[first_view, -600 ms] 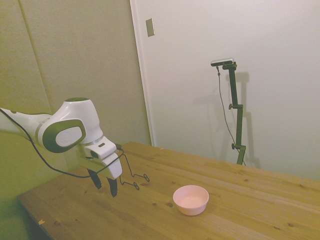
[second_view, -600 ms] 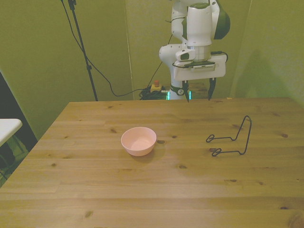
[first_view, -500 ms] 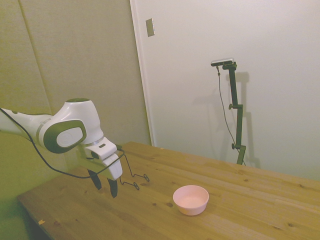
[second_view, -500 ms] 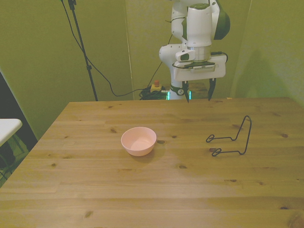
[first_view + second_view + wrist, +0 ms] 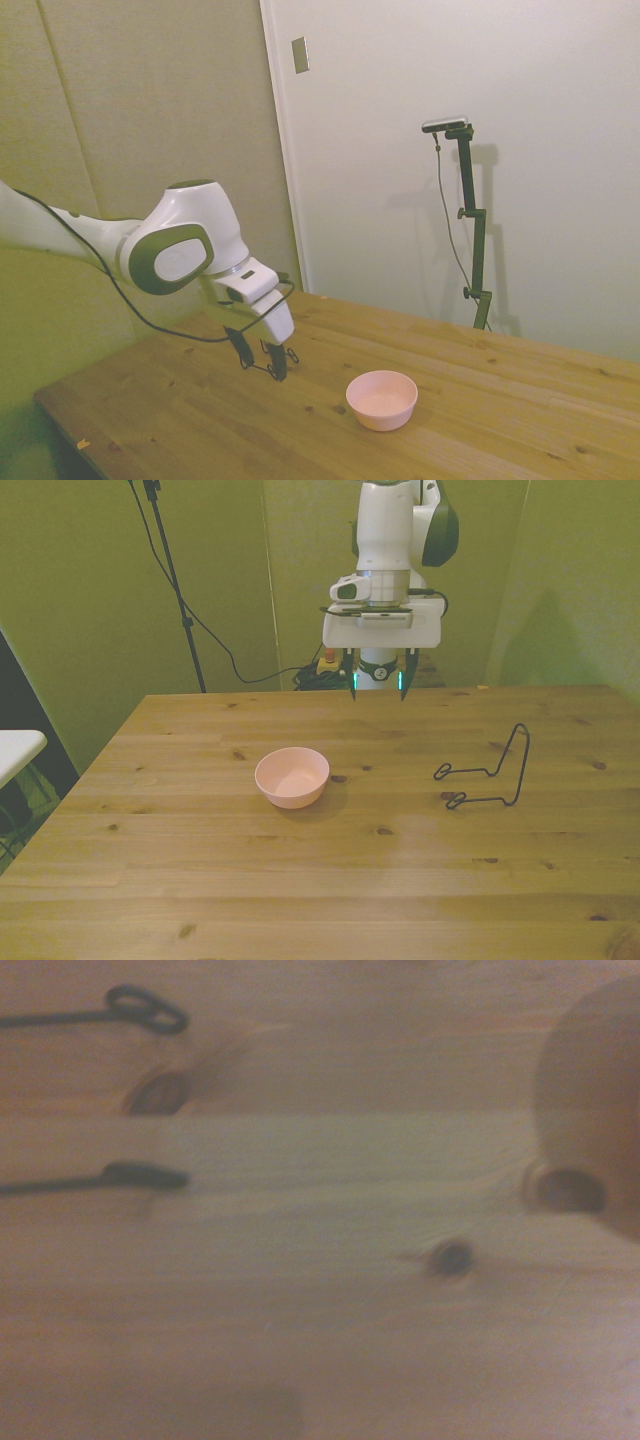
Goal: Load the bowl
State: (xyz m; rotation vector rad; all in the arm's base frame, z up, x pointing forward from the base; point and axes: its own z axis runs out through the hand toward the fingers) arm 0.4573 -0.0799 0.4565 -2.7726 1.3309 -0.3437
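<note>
The pale pink bowl (image 5: 292,776) sits upright and empty on the wooden table (image 5: 300,890), left of centre in the front view. In the side view the bowl (image 5: 382,398) is well in from the table's visible edges. My gripper (image 5: 378,685) hangs open above the far part of the table, behind the bowl and a little toward the front view's right, with nothing between its fingers. From the side, the gripper (image 5: 259,361) is well left of the bowl and above the tabletop. The wrist view shows a blurred curve of the bowl (image 5: 600,1100) at one edge.
A black bent-wire stand (image 5: 490,772) rests on the table at the front view's right, apart from the bowl. In the side view the wire stand (image 5: 292,354) is partly behind the gripper. Its two wire feet (image 5: 147,1008) appear in the wrist view.
The arm has swung toward the front view's left, bringing the gripper from above the wire stand's side closer to the bowl. Bowl and stand have not moved.
</note>
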